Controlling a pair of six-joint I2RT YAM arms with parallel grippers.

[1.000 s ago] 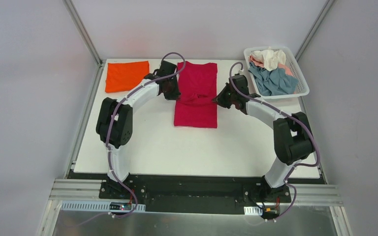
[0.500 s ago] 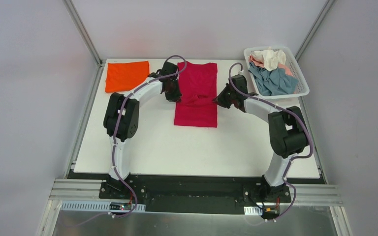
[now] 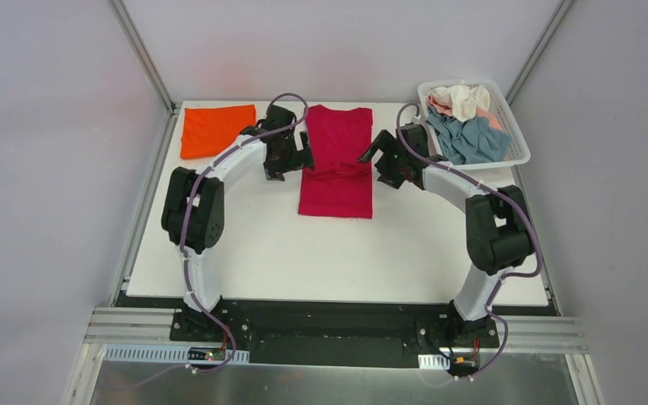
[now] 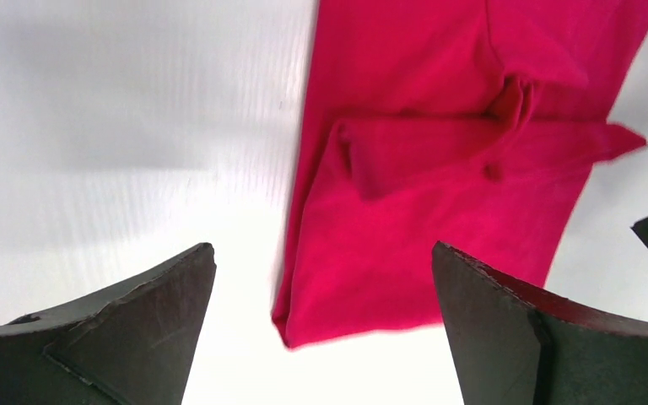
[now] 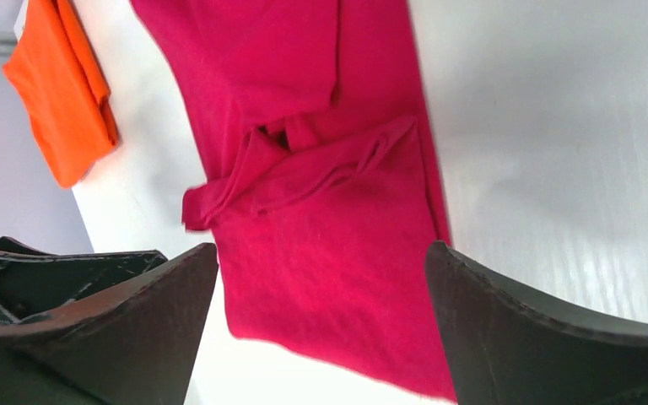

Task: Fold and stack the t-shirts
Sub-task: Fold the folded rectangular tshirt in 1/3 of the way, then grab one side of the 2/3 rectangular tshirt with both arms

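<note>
Flanking crimson t-shirt (image 3: 336, 192), left end effector (image 3: 291, 163), right end effector (image 3: 377, 165), both gaping, basket (image 3: 522, 148) only overhead.

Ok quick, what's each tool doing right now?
Left tool: open, holding nothing.
Right tool: open, holding nothing.

table (image 3: 304, 253) | middle shirt (image 3: 336, 164): rear centre | corner shirt (image 3: 215, 129): far left, well apart | basket (image 3: 494, 163): far right (heaped shirts (image 3: 471, 128) inside)

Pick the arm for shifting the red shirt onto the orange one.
Left, likely. The orange shirt lies in the far left corner, on its side. The left pincer stands open at the red shirt's left edge; the right pincer sits at the right edge.
</note>
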